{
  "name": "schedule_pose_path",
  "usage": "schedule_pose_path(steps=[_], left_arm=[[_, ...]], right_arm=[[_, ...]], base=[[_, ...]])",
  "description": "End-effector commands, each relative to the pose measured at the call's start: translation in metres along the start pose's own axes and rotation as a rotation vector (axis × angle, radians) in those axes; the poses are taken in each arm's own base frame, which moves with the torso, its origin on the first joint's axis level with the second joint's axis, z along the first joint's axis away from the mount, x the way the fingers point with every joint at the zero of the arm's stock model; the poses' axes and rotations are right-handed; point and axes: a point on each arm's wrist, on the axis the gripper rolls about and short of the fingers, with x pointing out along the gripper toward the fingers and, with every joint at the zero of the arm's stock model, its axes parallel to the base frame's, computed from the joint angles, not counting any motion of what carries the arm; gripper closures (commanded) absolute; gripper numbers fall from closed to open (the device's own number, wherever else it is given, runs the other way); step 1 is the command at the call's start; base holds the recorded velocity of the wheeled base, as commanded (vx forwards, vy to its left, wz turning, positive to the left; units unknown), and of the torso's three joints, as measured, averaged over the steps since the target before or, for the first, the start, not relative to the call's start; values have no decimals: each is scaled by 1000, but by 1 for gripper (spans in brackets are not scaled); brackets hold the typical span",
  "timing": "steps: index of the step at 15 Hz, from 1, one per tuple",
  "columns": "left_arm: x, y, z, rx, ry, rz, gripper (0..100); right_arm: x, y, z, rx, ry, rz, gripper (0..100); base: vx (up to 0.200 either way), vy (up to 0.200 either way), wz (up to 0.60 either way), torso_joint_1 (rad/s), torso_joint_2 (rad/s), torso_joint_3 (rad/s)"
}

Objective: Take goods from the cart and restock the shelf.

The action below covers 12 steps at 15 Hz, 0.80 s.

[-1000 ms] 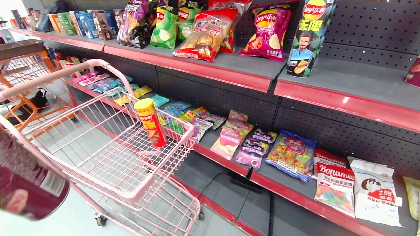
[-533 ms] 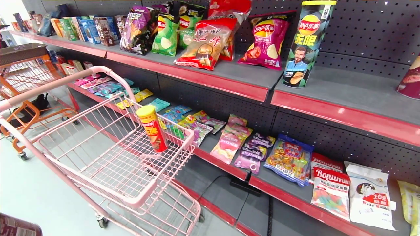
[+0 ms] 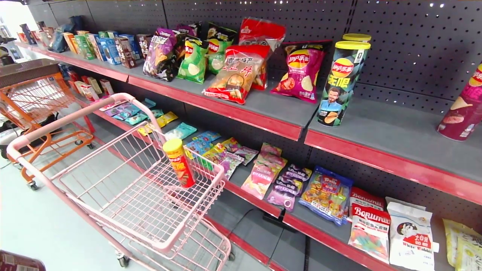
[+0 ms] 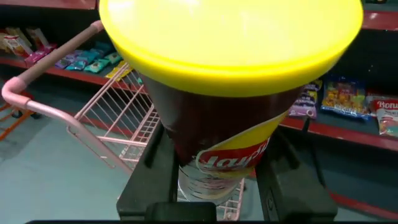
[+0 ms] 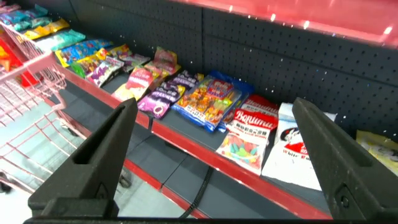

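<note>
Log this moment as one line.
left gripper: shut on maroon can | right gripper: open, empty | cart: one red can inside

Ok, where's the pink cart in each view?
Head: cart at lower left, in front of the shelves.
Left wrist: cart behind the held can.
Right wrist: cart corner at the picture's edge.
Shared landmark: blue candy bag.

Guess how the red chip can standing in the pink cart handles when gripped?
Probably tippy: the red can is tall, narrow and tilted in a corner of the pink cart. Likely rolls if knocked flat, being round. Its glossy side may slip.
</note>
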Motion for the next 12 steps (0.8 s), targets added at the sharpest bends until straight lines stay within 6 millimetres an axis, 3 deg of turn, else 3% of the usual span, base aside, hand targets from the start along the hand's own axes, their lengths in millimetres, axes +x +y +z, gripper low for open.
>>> schedule_pose_path(steps=[1,7,12], left_arm=[[1,0,0,0,4,0,100],[-2,-1,-10,2,12,7,100],[0,-1,-10,25,20,12,100]], right_arm=[[0,0,0,1,1,1,0],[0,0,0,2,1,1,0],[0,0,0,2,1,1,0]], base=[[0,0,0,217,-579,-364],[0,0,0,215,-542,-328],[0,0,-600,35,-79,-44]])
